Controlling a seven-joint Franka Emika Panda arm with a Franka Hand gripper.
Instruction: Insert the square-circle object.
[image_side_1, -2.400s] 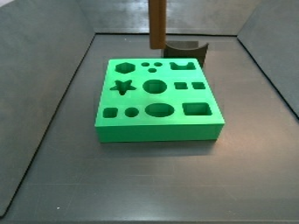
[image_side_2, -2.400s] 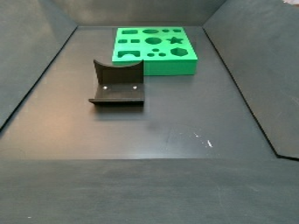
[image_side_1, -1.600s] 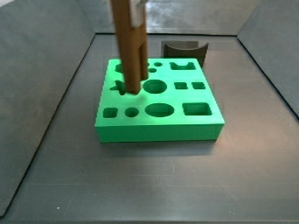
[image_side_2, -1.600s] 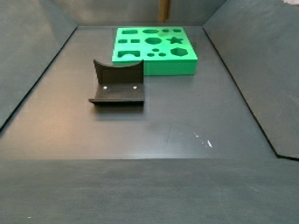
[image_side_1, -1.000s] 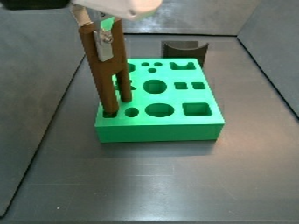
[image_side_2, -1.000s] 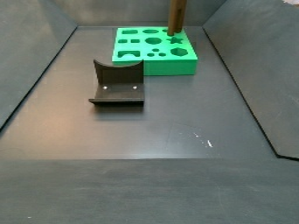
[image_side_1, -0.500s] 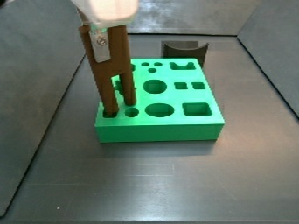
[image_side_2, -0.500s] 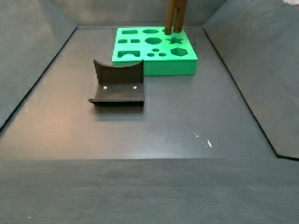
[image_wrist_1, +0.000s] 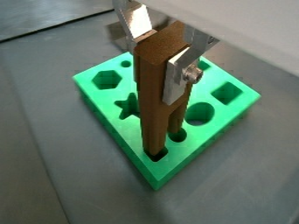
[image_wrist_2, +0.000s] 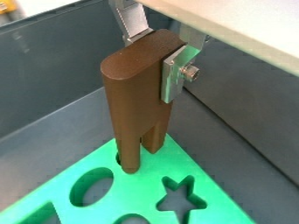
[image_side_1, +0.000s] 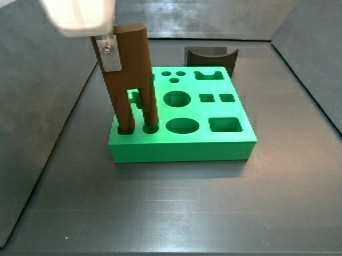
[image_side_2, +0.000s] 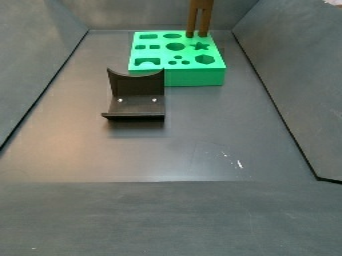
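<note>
The square-circle object (image_side_1: 131, 75) is a tall brown two-pronged piece standing upright. It also shows in both wrist views (image_wrist_1: 162, 96) (image_wrist_2: 138, 96). Its two prongs reach down to just above two neighbouring holes at a corner of the green block (image_side_1: 201, 125), which also shows in a wrist view (image_wrist_1: 222, 101). My gripper (image_wrist_1: 163, 48) is shut on the top of the piece, one silver finger (image_wrist_2: 177, 70) on each side. In a side view (image_side_2: 201, 15) only the piece shows above the green block (image_side_2: 174, 55); the gripper is out of frame.
The fixture (image_side_2: 134, 97) stands on the dark floor away from the green block; in a side view it shows behind the block (image_side_1: 211, 55). Grey walls ring the floor. The green block has several other shaped holes, such as a star (image_wrist_1: 128, 107).
The piece now stands more upright with its prongs just above the two holes. The gripper's white body has shifted left in a side view.
</note>
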